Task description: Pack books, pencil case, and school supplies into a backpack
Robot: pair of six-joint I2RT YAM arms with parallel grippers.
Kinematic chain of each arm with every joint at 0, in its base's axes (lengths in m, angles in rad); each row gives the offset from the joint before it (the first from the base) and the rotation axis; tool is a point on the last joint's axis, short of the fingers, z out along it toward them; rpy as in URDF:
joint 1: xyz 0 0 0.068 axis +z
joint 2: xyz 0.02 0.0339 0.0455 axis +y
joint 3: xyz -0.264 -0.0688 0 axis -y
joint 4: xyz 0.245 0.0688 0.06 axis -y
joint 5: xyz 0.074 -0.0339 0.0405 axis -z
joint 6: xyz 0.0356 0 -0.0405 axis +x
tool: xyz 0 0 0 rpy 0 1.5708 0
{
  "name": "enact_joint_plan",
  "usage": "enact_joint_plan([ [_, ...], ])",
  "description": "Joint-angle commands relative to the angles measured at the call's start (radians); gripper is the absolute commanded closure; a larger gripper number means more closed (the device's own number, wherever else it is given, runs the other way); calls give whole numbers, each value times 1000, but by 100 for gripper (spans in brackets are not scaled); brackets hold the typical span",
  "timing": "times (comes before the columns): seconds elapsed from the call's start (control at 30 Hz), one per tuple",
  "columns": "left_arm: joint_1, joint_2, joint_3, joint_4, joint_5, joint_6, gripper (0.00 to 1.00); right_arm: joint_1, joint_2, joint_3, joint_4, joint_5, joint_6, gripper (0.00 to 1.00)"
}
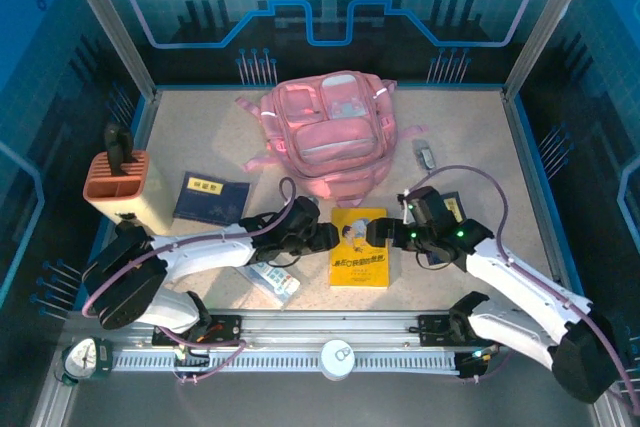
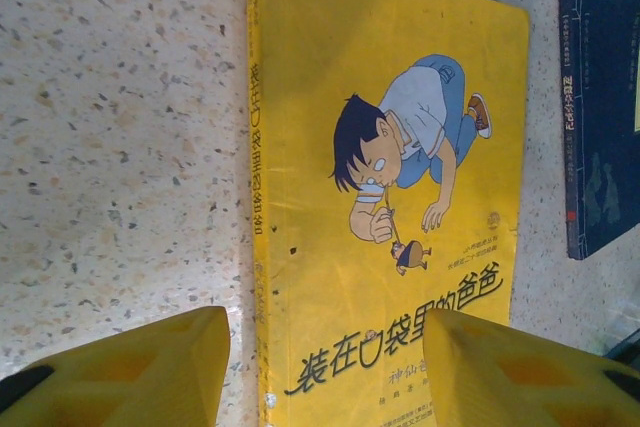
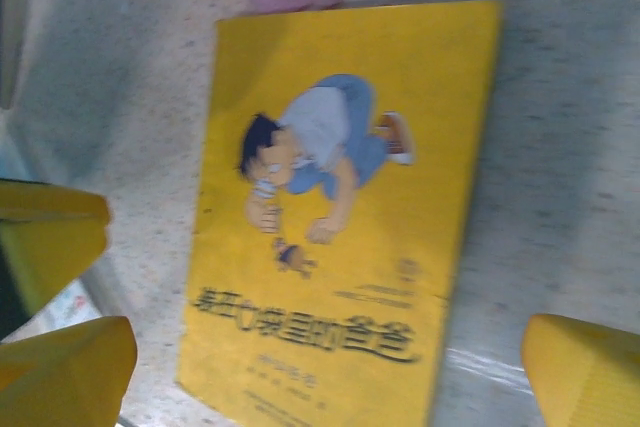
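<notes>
Left claw (image 1: 325, 239) is seen partly open, with its fingers (image 2: 150, 367) apart low over the yellow book (image 1: 358, 252) at its left edge; nothing is held. Right claw (image 1: 378, 234) is spread wide at the book's opposite edge and is also empty. The book is lying flat, cover up, on the bench (image 1: 200, 137), between the two claws.

The two-sided approach is judged to be down to the book being thin and flat. One edge likely has to be pinned or tipped before a grip can be got.

The backpack (image 1: 330, 132) is set at the far middle of the bench, just beyond the book, so the carry is short. Whether its zip is open cannot be told.

A navy book (image 1: 210, 199) with a yellow label is laid to the left, beside the orange holder (image 1: 115, 179). The pencil case (image 1: 272, 282) is partly covered by the left arm. A second navy book (image 2: 600, 117) is lying just right of the yellow one. Nothing is judged packed yet.
</notes>
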Motion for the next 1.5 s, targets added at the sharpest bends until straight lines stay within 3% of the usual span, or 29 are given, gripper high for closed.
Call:
enact_joint_plan([
  [0.0, -13, 17, 22, 19, -31, -47, 46, -68, -7, -38, -111, -30, -51, 0],
  [0.23, -42, 63, 11, 53, -50, -110, 48, -108, 54, -91, -50, -123, -49, 0],
  [0.67, -48, 166, 56, 45, -43, -68, 57, -97, 196, -115, 118, -265, -4, 28],
  [1.1, -49, 213, 74, 29, -42, -53, 62, -59, 299, -85, 190, -338, 5, 40],
  [1.47, -48, 225, 75, 16, -42, -46, 62, -68, 245, -68, 186, -423, 4, 49],
])
